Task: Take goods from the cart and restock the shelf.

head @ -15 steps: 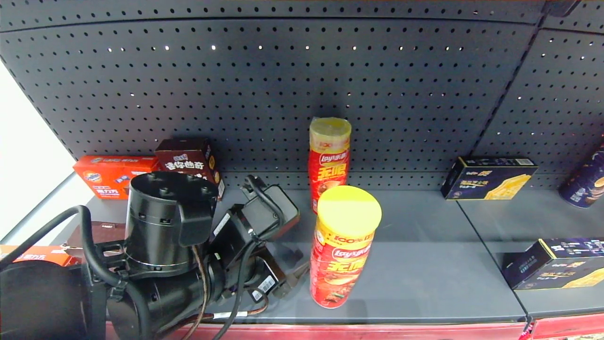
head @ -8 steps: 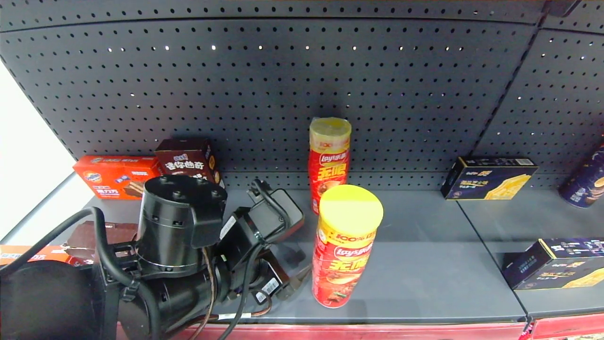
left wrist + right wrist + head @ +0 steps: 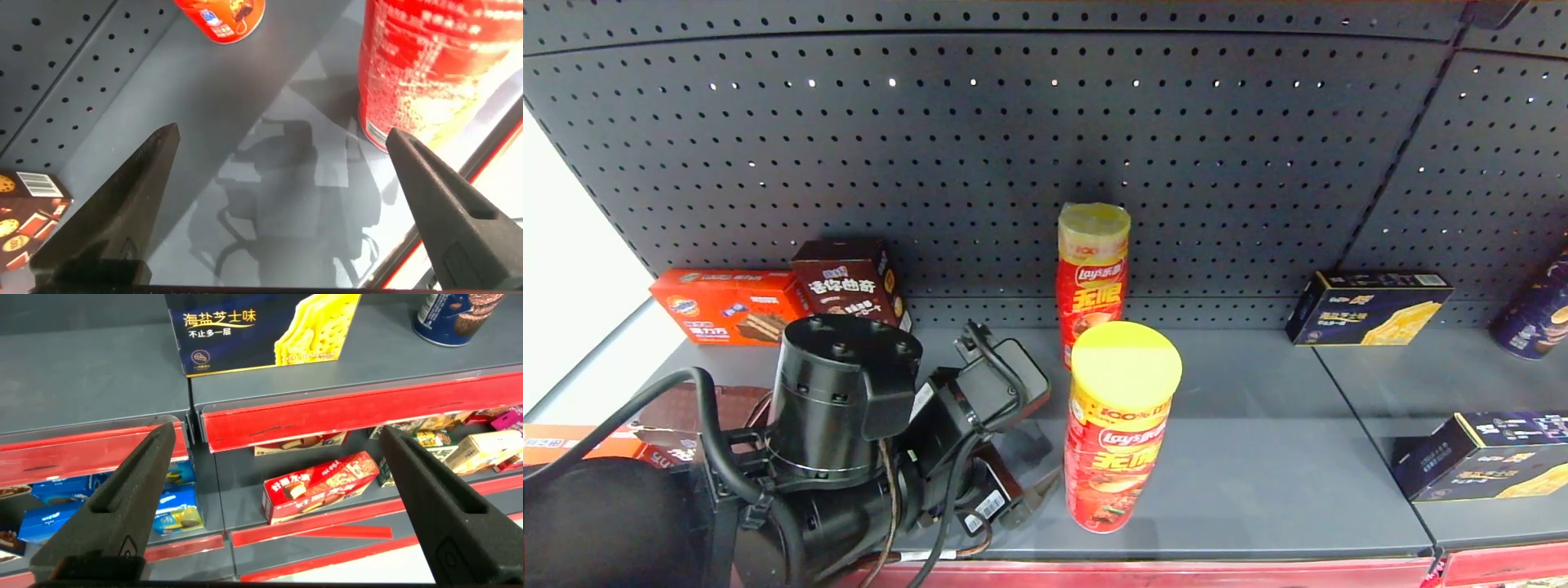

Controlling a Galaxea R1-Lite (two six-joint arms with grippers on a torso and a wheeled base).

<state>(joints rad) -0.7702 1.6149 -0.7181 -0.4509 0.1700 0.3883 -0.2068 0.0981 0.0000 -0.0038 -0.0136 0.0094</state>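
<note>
**Shelf stock and claw record**

- Left claw (image 3: pixel 282 204): released, fingers spread wide with nothing between them, low over the shelf (image 3: pixel 245 122). The head view gave my left arm (image 3: pixel 849 425) lying across the front left of the shelf board.
- Front chip tube (image 3: pixel 1123 425): upright near the shelf's front edge. The head view gave its yellow lid. My left wrist view gave its base (image 3: pixel 433 65), just beside one finger and outside the gap.
- Rear chip tube (image 3: pixel 1093 278): upright against the pegboard, behind the front tube and well apart from it.
- Right claw (image 3: pixel 278 498): released and empty, in front of the red price rail (image 3: pixel 359 412).
- Cracker box (image 3: pixel 261 331): on the right shelf section, behind that rail. The right wrist view also gave a red box (image 3: pixel 323 486) on a lower shelf.
- Orange box (image 3: pixel 719 302) and brown cookie box (image 3: pixel 849 282): back left, side by side.
</note>
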